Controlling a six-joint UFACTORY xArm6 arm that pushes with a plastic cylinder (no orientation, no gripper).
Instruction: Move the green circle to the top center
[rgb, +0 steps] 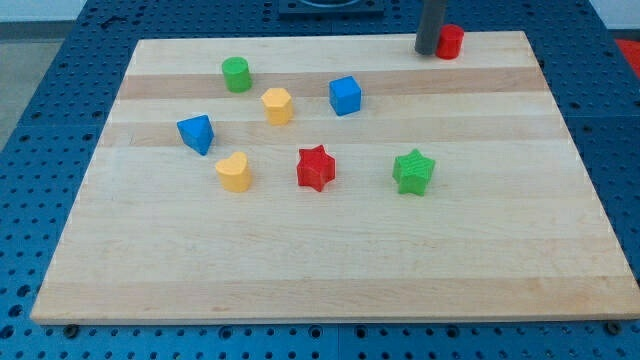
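Observation:
The green circle (237, 74), a short green cylinder, stands on the wooden board (320, 250) at the upper left. My tip (427, 51) rests on the board near the top edge, right of centre, far to the right of the green circle. It touches or nearly touches the left side of a red cylinder (450, 41).
A yellow hexagon block (278, 105) and a blue cube (345, 95) lie right of the green circle. A blue triangular block (197, 133), a yellow heart (234, 172), a red star (316, 167) and a green star (413, 171) lie lower on the board.

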